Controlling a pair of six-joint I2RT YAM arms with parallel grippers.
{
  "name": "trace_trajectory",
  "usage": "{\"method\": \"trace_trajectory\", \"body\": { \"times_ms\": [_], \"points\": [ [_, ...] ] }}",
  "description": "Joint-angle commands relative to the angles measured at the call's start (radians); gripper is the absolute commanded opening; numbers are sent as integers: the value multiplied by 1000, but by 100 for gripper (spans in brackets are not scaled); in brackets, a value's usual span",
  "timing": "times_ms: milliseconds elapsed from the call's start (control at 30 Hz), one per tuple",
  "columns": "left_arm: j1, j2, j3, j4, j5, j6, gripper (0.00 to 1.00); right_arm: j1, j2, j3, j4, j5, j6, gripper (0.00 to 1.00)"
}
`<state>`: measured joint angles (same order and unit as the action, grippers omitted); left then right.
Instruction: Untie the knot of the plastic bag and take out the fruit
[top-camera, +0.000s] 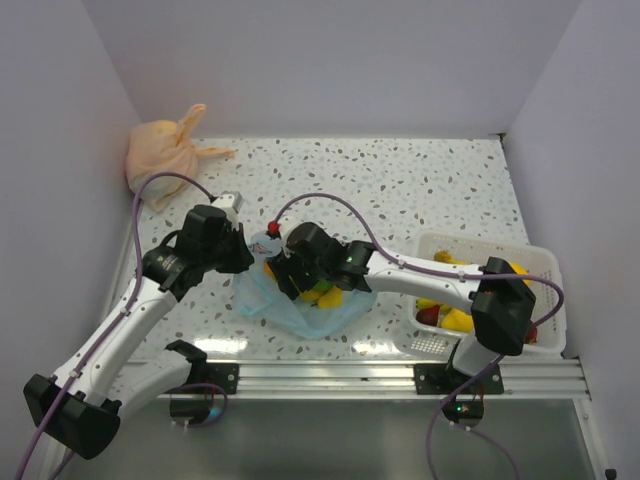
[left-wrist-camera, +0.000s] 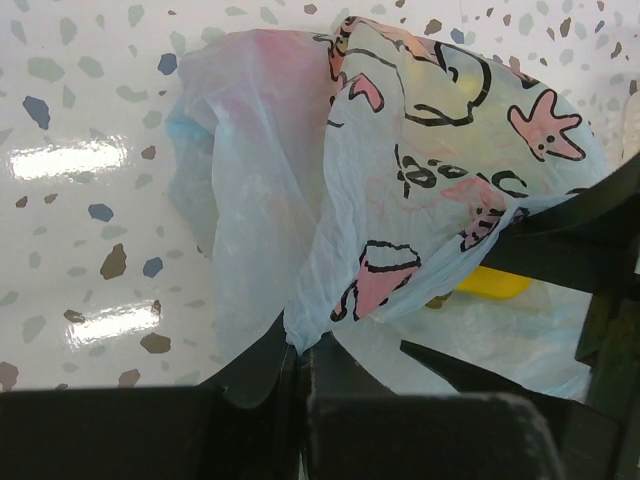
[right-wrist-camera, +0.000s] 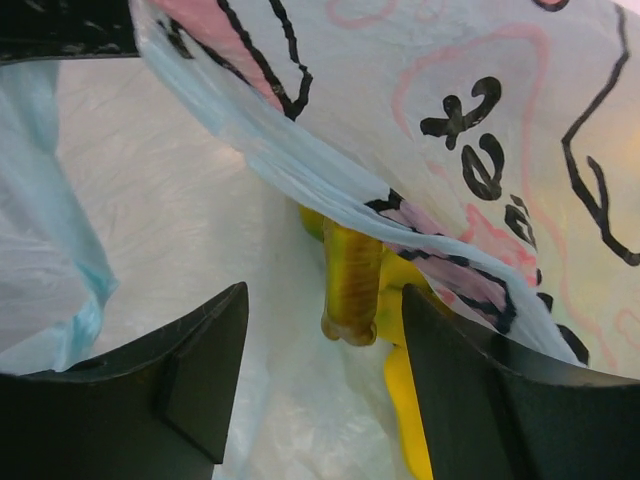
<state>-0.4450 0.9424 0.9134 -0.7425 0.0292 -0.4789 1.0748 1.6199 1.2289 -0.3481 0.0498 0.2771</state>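
The light blue plastic bag (top-camera: 300, 308) with its pink cartoon print lies mid-table. My left gripper (top-camera: 243, 256) is shut on a bunched edge of the bag (left-wrist-camera: 400, 180) and holds the printed panel lifted; the pinch shows in the left wrist view (left-wrist-camera: 298, 350). My right gripper (top-camera: 291, 277) is open inside the bag's mouth. In the right wrist view its fingers (right-wrist-camera: 190, 370) flank the brownish stem (right-wrist-camera: 352, 290) of a yellow banana under the printed panel (right-wrist-camera: 480, 150), without touching it. Yellow fruit (left-wrist-camera: 495, 283) shows inside the bag. No tied knot is in view on this bag.
A peach-orange tied bag (top-camera: 165, 152) sits at the back left corner. A white basket (top-camera: 545, 262) with yellow and red fruit stands at the right, beside the right arm. Walls close the table on the left, back and right.
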Motion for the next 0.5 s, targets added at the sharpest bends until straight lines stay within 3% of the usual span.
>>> {"method": "trace_trajectory", "body": {
  "times_ms": [0,100,133,267,367,467],
  "points": [
    [6,-8,25,-6,8,-1,0,-1,50,40,60,4,16,65],
    [6,-14,22,-6,-2,-4,0,0,78,38,72,5,25,56],
    [6,-16,19,-5,-3,-6,0,1,78,40,75,4,27,43],
    [6,-24,7,0,-14,-10,0,-1,12,41,77,-30,54,13],
    [6,-30,4,8,-26,-17,0,-1,-57,35,77,-47,103,0],
    [6,-34,7,22,-26,-24,0,-4,-110,34,64,-64,181,0]
  ]
}}
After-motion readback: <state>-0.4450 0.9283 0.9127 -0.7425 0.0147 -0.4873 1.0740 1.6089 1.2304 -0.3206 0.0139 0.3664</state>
